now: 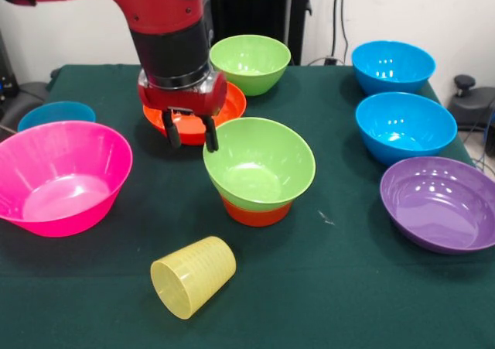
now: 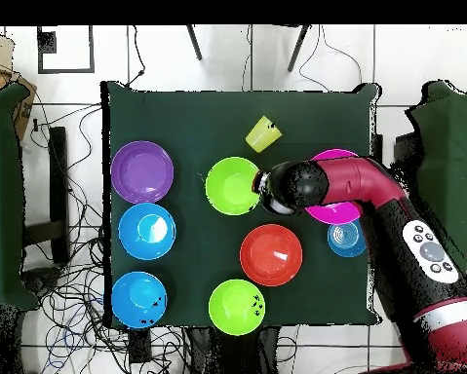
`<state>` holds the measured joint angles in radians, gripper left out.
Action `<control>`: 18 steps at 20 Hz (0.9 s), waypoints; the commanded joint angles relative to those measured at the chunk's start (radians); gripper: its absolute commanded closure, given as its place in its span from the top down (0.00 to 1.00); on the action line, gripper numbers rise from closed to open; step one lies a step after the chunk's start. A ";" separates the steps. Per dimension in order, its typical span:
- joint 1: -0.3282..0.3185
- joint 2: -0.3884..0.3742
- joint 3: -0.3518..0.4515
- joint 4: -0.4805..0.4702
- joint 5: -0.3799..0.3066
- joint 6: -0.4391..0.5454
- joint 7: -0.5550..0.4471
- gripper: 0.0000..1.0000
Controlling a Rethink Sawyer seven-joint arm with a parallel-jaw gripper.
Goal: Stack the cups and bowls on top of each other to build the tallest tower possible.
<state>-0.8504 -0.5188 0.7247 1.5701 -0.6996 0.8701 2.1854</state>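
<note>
No words or labels can be read on any of the things.

The gripper [image 1: 191, 138] is seen hanging over the green table [image 1: 340, 287], just beside the rim of a lime green bowl [image 1: 259, 163]. Its two black fingers [image 1: 173, 135] are spread apart and nothing is held between them. That green bowl is set on top of a small orange bowl [image 1: 257, 213], and a short tower is made by these two.

The yellow cup [image 1: 192, 276] is found lying on its side near the front edge of the table, apart from the tower. The big pink bowl [image 1: 60, 177] is placed by itself at one side, with a small blue bowl [image 1: 56, 114] behind it. A wide orange bowl [image 1: 224, 109] is partly hidden behind the gripper, and a second green bowl [image 1: 250, 63] is seen past it. Two more blue bowls [image 1: 393, 66] [image 1: 405, 126] and a purple bowl [image 1: 441, 203] are lined up along the other side.

In the front view the orange bowl under the tower is shown, but from above it is hidden by the green bowl. From above, the fingers are covered by the arm [image 2: 373, 190], and part of the pink bowl is covered too. The small blue bowl is seen whole only from above.
</note>
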 commanded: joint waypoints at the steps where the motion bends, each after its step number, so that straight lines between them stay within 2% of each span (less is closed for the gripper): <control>1: 0.057 0.078 -0.098 -0.063 -0.125 0.032 -0.208 1.00; 18: 0.063 0.139 -0.121 -0.088 -0.190 -0.027 -0.180 1.00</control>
<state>-0.8216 -0.4255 0.6767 1.5460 -0.7966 0.8701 2.1854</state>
